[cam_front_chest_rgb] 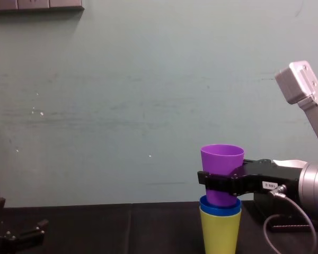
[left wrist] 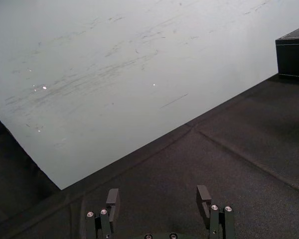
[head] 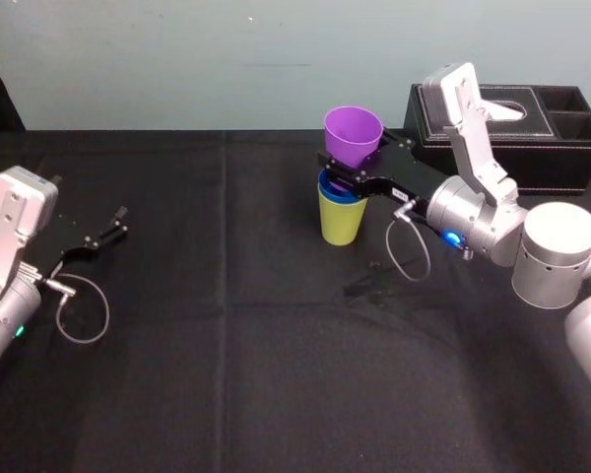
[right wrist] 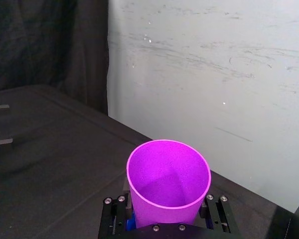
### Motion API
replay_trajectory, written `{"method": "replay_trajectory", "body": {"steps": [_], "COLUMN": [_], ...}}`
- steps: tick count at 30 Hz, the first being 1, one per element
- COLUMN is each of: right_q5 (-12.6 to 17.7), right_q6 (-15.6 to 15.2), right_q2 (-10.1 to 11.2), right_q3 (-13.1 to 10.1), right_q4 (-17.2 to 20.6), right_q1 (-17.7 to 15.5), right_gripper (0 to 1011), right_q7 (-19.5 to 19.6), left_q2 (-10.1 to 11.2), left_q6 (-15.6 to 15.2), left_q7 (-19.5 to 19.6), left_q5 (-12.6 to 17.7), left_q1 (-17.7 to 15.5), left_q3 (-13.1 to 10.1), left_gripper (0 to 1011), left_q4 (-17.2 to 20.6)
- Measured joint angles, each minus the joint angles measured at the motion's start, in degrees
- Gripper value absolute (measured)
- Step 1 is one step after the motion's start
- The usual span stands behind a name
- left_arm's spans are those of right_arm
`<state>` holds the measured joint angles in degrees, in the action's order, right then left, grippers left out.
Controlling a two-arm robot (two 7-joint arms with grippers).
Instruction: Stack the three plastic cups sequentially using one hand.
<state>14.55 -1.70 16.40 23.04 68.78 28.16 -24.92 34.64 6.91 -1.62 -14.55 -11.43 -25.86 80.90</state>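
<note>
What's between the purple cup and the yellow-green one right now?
The blue cup: in the chest view its rim shows as a band above the yellow-green cup. The right gripper holds the purple cup; the left gripper sits parked at left.

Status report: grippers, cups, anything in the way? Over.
Right gripper shut on purple cup, its base in blue cup. Blue cup nested in yellow-green cup. Left gripper open, parked far left. Tissue box behind, apart from stack.

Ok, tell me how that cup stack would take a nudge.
Probably tippy: the stack is tall on the yellow cup's narrow base. Likely light: plain plastic. The purple cup sits high, so it may wobble once the right gripper lets go. Left gripper idles.
</note>
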Motion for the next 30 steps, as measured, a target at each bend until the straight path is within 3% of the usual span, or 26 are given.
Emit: {"method": "replay_trajectory", "body": {"steps": [15, 25, 30], "right_q5": [-0.50, -0.50, -0.49], "right_q6": [0.63, 0.57, 0.53], "right_q2": [-0.80, -0.81, -0.80], "right_q3": [0.25, 0.29, 0.28], "right_q4": [-3.26, -3.34, -3.25], "right_q1": [1.14, 1.16, 1.14], "right_gripper": [716, 717, 814], "right_q7": [-0.38, -0.45, -0.44], "left_q2": [0.00, 0.00, 0.00], "left_q6": [0.00, 0.00, 0.00], "left_q7": [0.00, 0.00, 0.00], "left_q5": [0.00, 0.00, 0.00], "left_q1": [0.00, 0.00, 0.00], "left_q3": [0.00, 0.00, 0.00], "left_gripper": [1011, 1011, 1011], "left_q4": [0.00, 0.00, 0.00]}}
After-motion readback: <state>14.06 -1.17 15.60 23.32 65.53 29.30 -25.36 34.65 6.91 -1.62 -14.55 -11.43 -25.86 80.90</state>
